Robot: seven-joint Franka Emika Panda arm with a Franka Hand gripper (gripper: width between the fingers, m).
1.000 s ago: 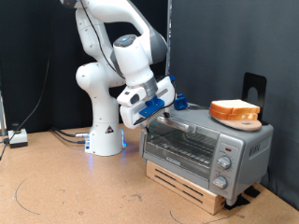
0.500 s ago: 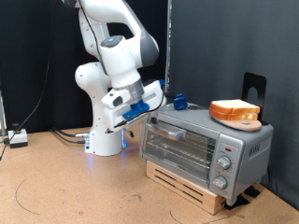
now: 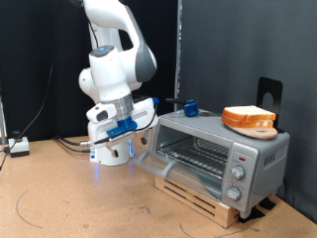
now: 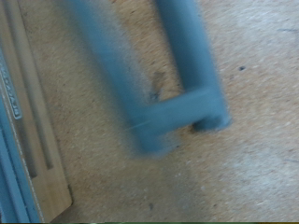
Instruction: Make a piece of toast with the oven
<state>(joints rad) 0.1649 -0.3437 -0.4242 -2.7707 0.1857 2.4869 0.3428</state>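
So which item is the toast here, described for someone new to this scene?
Find the silver-grey oven on its wooden pallet at the exterior view's right. On its roof sits a round wooden board carrying the toast: two stacked pale tan, orange-crusted slices, the only bread visible.

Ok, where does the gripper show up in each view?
Exterior view: the gripper is left of centre, just left of the oven and its open door.
Wrist view: not visible; the oven's blurred blue door handle fills the middle of the picture.
Shared landmark: the brown surface beneath it.
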